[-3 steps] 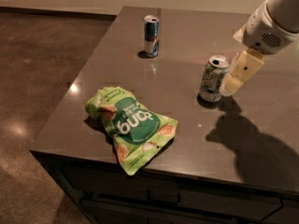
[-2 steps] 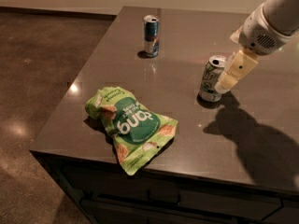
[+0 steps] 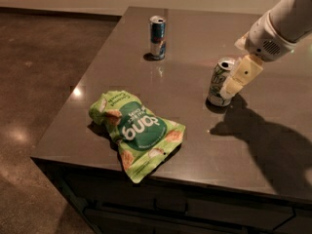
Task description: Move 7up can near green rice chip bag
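One gripper (image 3: 225,90) has edged closer, now against the 7up can (image 3: 217,83), which stands well apart from the green rice chip bag (image 3: 139,130) on the worktop (image 3: 195,38). The gripper's jaws are open.

Cream gripper (image 3: 228,89) beside white-and-green 7up can (image 3: 217,83) — silver top.
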